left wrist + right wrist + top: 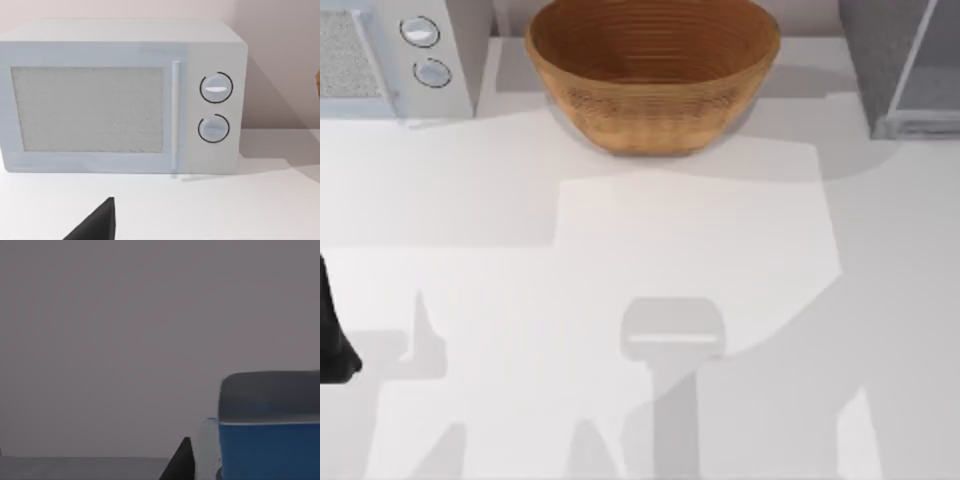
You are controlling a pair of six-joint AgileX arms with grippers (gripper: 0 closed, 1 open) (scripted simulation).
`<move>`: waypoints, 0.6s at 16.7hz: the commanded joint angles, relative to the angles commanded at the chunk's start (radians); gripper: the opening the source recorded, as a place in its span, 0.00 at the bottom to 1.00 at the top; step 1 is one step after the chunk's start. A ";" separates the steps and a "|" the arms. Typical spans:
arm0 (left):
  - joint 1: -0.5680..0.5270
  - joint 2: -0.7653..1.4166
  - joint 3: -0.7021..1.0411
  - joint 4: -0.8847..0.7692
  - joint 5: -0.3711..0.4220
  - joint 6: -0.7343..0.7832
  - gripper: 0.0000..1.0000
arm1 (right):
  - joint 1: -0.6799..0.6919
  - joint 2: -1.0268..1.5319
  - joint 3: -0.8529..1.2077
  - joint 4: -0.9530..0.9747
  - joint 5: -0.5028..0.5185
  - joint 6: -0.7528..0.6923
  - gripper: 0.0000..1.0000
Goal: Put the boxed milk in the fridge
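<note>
The boxed milk (270, 440) sits close before a plain grey wall, presumably the fridge (905, 70) interior, beside the right gripper's finger (182, 462); grip state indeterminable.

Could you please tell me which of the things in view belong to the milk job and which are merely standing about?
Belonging to the job:
- milk carton, close before the right wrist camera
- fridge, at the table's far right

Standing about:
- woven bowl, far middle
- microwave, far left
- left arm, parked at the table's left edge
</note>
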 joint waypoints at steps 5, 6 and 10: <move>0.000 0.000 0.000 0.000 0.000 0.000 1.00 | 0.005 0.028 0.045 -0.040 0.005 0.001 0.00; 0.000 0.000 0.000 0.000 0.000 0.000 1.00 | 0.005 0.028 0.045 -0.040 0.005 0.001 0.00; 0.000 0.000 0.000 0.000 0.000 0.000 1.00 | 0.005 0.028 0.045 -0.040 0.005 0.001 0.30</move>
